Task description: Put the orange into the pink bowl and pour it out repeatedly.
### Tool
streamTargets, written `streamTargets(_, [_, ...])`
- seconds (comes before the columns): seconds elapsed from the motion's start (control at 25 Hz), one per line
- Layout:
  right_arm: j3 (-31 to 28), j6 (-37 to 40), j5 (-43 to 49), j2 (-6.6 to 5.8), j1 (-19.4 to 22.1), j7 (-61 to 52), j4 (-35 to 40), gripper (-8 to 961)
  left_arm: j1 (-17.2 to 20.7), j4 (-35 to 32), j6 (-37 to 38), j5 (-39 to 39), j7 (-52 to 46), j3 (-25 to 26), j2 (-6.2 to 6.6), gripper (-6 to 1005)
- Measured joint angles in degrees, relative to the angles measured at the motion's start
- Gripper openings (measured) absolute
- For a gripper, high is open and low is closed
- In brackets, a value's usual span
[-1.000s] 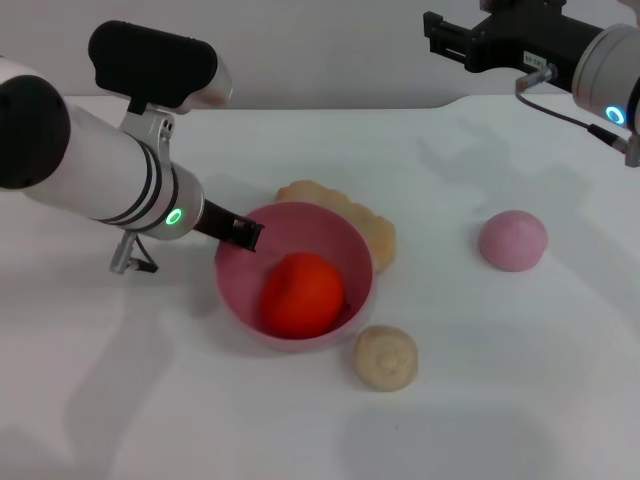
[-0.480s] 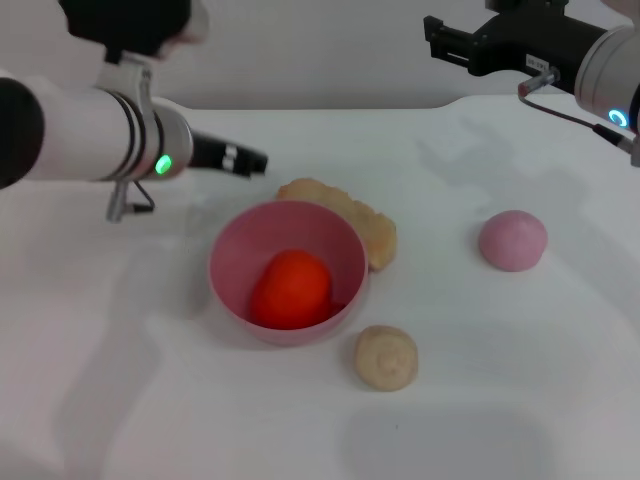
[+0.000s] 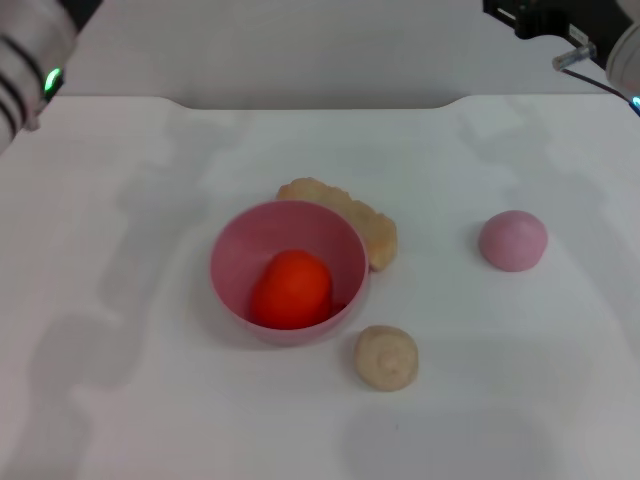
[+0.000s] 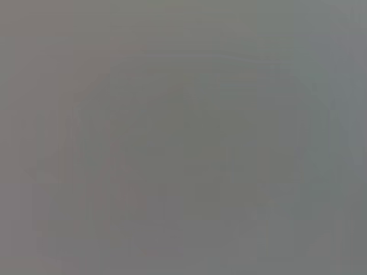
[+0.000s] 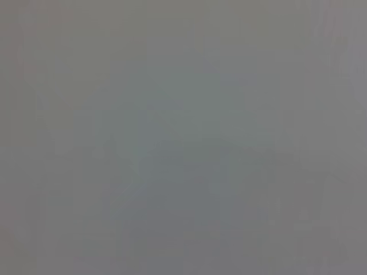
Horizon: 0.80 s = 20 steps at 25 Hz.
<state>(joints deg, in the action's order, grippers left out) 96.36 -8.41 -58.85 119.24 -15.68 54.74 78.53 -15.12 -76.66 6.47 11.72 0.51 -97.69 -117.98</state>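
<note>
orange (image 3: 291,290) rests in upright pink bowl (image 3: 288,272), loaded for a pour | both arms off at far corners | jaws: cannot tell

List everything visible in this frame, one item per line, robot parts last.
pink bowl: 1, glossy pink, upright at table centre
orange: 1, red-orange, inside the pink bowl
beige lumpy toy: 1, pale beige, behind the bowl, against its far rim
beige ball: 1, beige, just in front of the bowl on the robot's right
pink ball: 1, pale pink, apart on the robot's right
table: 1, white
left arm: white, top left corner, gripper out of view
right arm: black and white, top right corner, gripper partly in view
</note>
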Motion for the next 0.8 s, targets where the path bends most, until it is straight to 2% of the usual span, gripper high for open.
streamTargets(0.08, [1.5, 4.0, -0.3, -0.02, 0.0, 0.7, -2.0, 801, 1.7, 1.8, 5.2, 0.0, 0.1, 0.2, -0.02, 802])
streamTargets(0.24, [4.1, 13.8, -2.1, 0.03, 0.5, -2.3, -5.1, 801, 2.0, 2.3, 5.8, 0.0, 0.1, 0.3, 0.01, 807])
streamTargets(0.28, [4.9, 17.5, -2.7, 0.04, 0.7, -3.5, -6.2, 800, 3.0, 6.1, 8.0, -0.2, 0.4, 0.5, 0.04, 808])
streamTargets(0.44, [9.7, 31.2, -3.0, -0.12, 1.3, -7.4, -11.3, 800, 3.0, 6.1, 8.0, -0.2, 0.4, 0.5, 0.04, 803])
streamTargets(0.48, [11.0, 34.0, -2.8, -0.17, 1.3, -7.6, -12.6, 800, 3.3, 14.6, 14.6, 1.6, -0.1, 1.3, -0.23, 802])
streamTargets(0.52, [13.2, 38.7, -2.7, -0.15, 1.3, -8.4, -15.1, 800, 3.3, 14.6, 14.6, 1.6, -0.1, 1.3, -0.23, 802])
streamTargets(0.6, [13.9, 40.0, -2.6, -0.14, 1.3, -9.2, -15.9, 800, 2.7, 22.5, 22.1, 5.4, -0.2, 1.4, -0.26, 802])
streamTargets(0.68, [15.4, 42.6, -2.0, -0.11, 1.3, -12.1, -17.8, 800, 2.7, 22.5, 22.1, 5.4, -0.2, 1.4, -0.26, 802])
streamTargets(0.76, [16.8, 45.2, -0.7, -0.12, 1.2, -16.3, -20.2, 800, 1.5, 28.0, 27.2, 6.5, -0.1, 1.5, -0.29, 802])
streamTargets(0.8, [17.6, 46.3, 0.5, -0.13, 1.0, -18.4, -21.6, 800, 1.5, 28.0, 27.2, 6.5, -0.1, 1.5, -0.29, 802])
